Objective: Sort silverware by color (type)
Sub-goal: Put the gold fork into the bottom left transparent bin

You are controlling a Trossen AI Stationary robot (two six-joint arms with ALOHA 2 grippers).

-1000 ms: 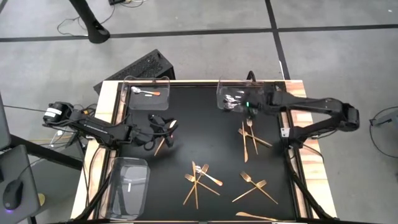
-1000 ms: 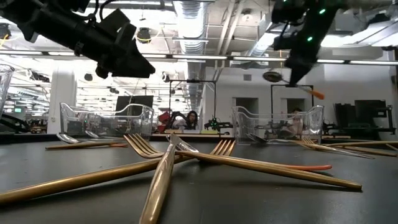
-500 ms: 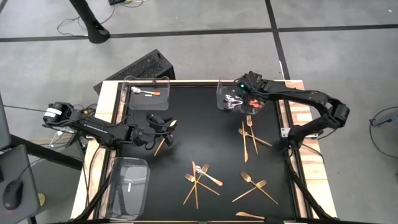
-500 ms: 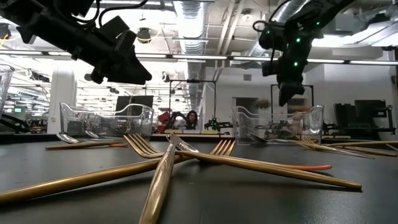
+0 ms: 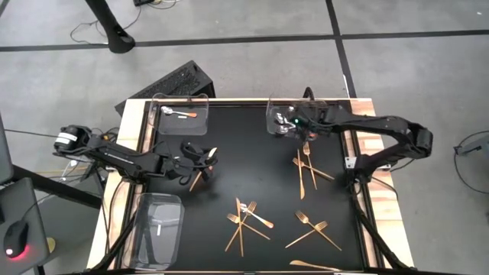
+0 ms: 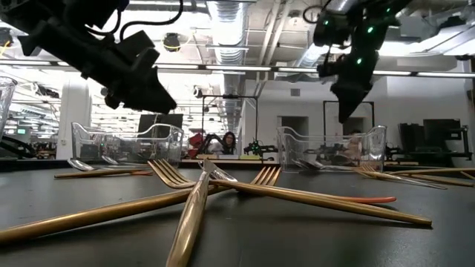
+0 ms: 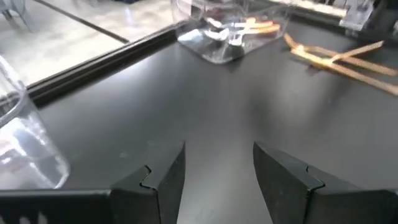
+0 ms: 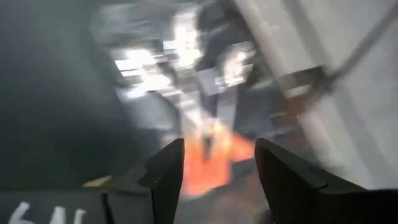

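Note:
Gold forks and knives lie scattered on the black table: crossed piles [image 5: 244, 221] [image 5: 313, 227] near the front and another [image 5: 306, 168] at the right. Orange-handled spoons [image 5: 284, 126] lie in the clear far right tray [image 5: 271, 107]; one spoon [image 5: 182, 114] lies in the far left tray [image 5: 164, 99]. My right gripper [image 5: 290, 124] [image 6: 345, 111] [image 8: 217, 162] hangs open above the far right tray, an orange blur showing below its fingers. My left gripper [image 5: 206, 159] [image 7: 217, 168] stands open over bare table, beside a gold utensil [image 5: 199, 176].
A third clear tray [image 5: 157, 221] stands at the near left corner. The wooden table rim [image 5: 137, 122] frames the black mat. A bare stretch of mat lies in the middle between the two arms. A person sits far off in the room behind.
My right gripper held an orange-handled spoon in the air. It has swung toward the far right tray, sunk a little, opened and let go. The spoon no longer hangs from it. My left gripper has tipped slightly downward.

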